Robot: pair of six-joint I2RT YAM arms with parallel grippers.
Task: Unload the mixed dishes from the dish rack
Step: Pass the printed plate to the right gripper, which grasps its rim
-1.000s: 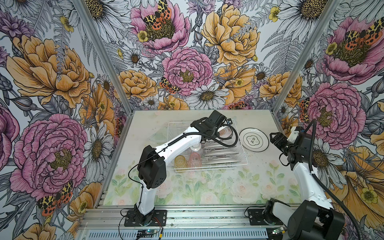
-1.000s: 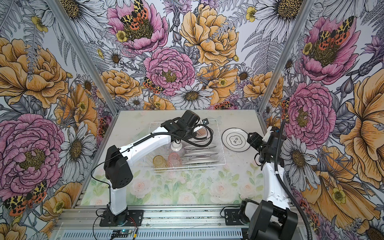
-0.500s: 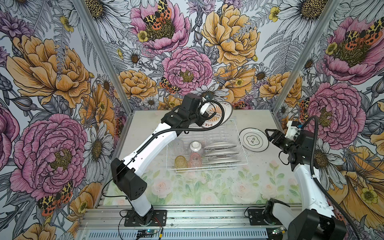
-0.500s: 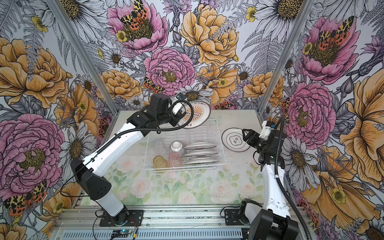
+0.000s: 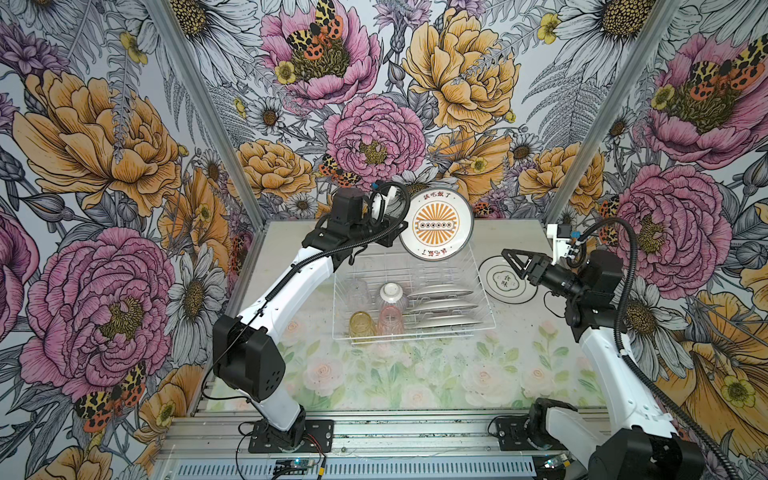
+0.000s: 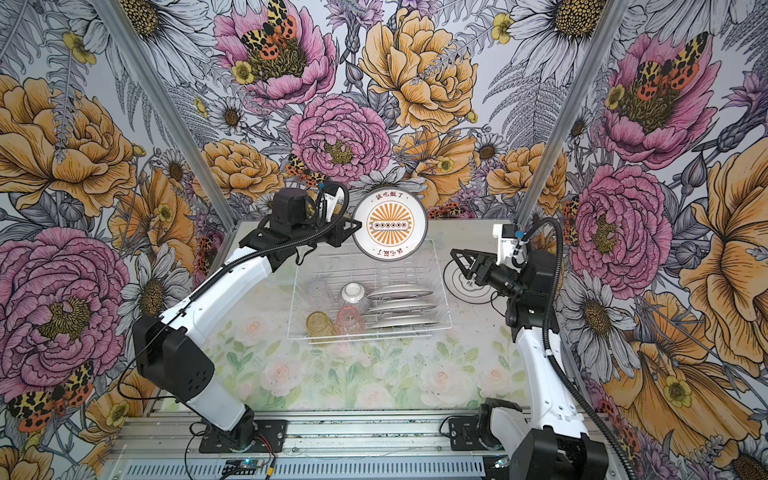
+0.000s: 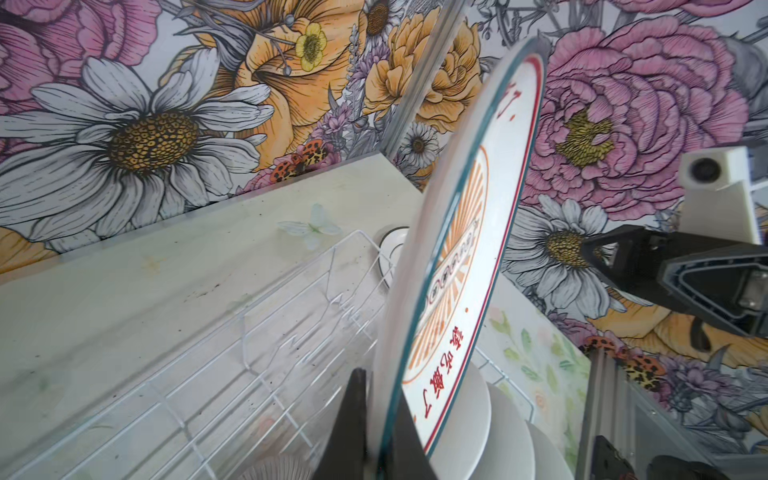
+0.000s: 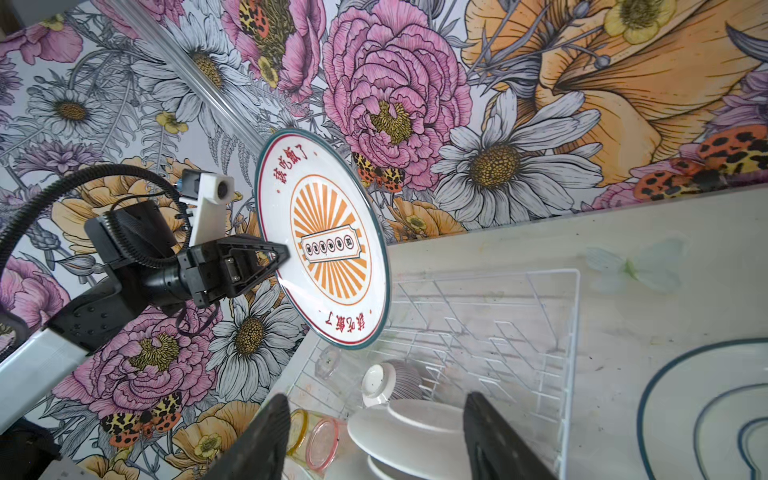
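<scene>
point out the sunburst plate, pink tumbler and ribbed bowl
sunburst plate (image 5: 436, 225), in a top view, printed centre
pink tumbler (image 5: 390, 322), in a top view, its middle
ribbed bowl (image 5: 390, 291), in a top view, white foot

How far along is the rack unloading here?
Done: one plate lies on the table beside the dish rack. In hand: the left pincer grips the sunburst plate, held above it. Left: three racked plates, the bowl, and the yellow, pink and clear tumblers.

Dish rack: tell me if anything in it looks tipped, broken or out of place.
Nothing stands out. Three plates stand on edge in the dish rack, the bowl sits foot-up beside them, and nothing looks cracked. The left end effector holds the sunburst plate by its rim above the rack's far end.
</scene>
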